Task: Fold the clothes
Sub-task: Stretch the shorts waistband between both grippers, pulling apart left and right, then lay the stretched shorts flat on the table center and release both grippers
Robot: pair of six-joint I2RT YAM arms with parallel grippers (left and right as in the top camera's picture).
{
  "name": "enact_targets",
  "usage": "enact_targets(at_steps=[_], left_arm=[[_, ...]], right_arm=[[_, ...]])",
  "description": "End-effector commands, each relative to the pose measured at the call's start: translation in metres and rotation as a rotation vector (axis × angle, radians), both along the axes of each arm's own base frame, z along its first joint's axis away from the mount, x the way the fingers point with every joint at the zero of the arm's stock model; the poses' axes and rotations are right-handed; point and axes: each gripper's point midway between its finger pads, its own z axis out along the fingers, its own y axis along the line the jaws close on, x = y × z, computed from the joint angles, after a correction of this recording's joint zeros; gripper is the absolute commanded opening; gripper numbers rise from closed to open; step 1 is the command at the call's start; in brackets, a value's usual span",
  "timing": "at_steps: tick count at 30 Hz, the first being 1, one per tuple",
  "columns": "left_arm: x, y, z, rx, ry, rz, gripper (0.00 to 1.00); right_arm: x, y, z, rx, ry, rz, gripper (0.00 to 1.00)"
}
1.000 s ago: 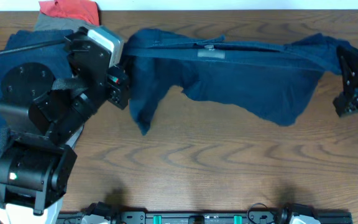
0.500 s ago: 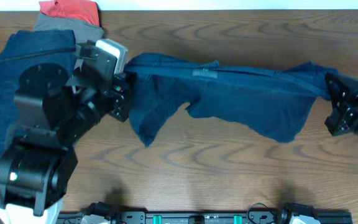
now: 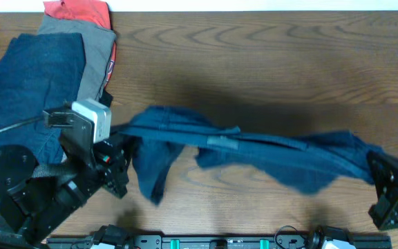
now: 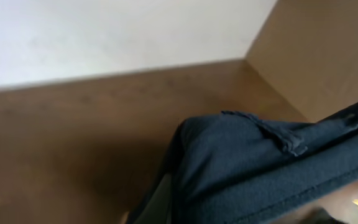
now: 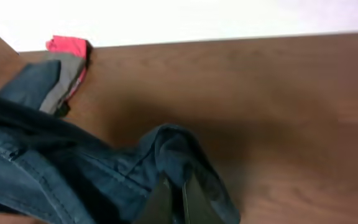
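Navy shorts [image 3: 268, 149] pinched: left gripper [image 3: 121, 140], right gripper [image 3: 374, 163] (taut).

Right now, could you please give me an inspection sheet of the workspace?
Surface: brown wooden table.
Job's things: navy shorts stretched between both grippers; navy piece, grey piece and red piece piled at the far left corner.
Clutter: nothing seen.
Grippers: left gripper shut on one end of the shorts; right gripper shut on the other end.
Cables: black cable running from the left arm off the left edge.
Surroundings: white wall behind the table.
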Motion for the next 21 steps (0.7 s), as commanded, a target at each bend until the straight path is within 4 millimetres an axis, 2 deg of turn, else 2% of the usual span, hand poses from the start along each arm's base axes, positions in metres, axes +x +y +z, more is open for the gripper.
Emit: enact_targets(at_steps=[1,4,7,9,13,17,21], left_arm=[[0.004,0.019,-0.001,-0.023,0.048,0.134,0.06],[0.012,0.027,-0.019,0.022,0.118,0.189,0.06],[0.03,0.036,-0.043,0.091,0.217,0.246,0.06],[0.044,0.034,-0.059,0.131,0.275,0.237,0.06],[0.082,0.027,-0.094,0.21,0.395,0.207,0.06],[0.13,0.021,-0.134,0.273,0.484,0.191,0.06],[0.183,0.011,-0.17,0.31,0.495,0.162,0.06]], right_arm=[[0.003,-0.047,-0.007,-0.13,0.046,-0.24,0.01],[0.013,-0.051,-0.012,-0.133,0.079,-0.246,0.01],[0.038,-0.057,-0.023,-0.127,0.162,-0.24,0.01],[0.056,-0.061,-0.033,-0.121,0.226,-0.235,0.01],[0.099,-0.07,-0.063,-0.127,0.373,-0.203,0.01],[0.146,-0.078,-0.097,-0.122,0.497,-0.169,0.0],[0.197,-0.085,-0.134,-0.115,0.57,-0.128,0.01]])
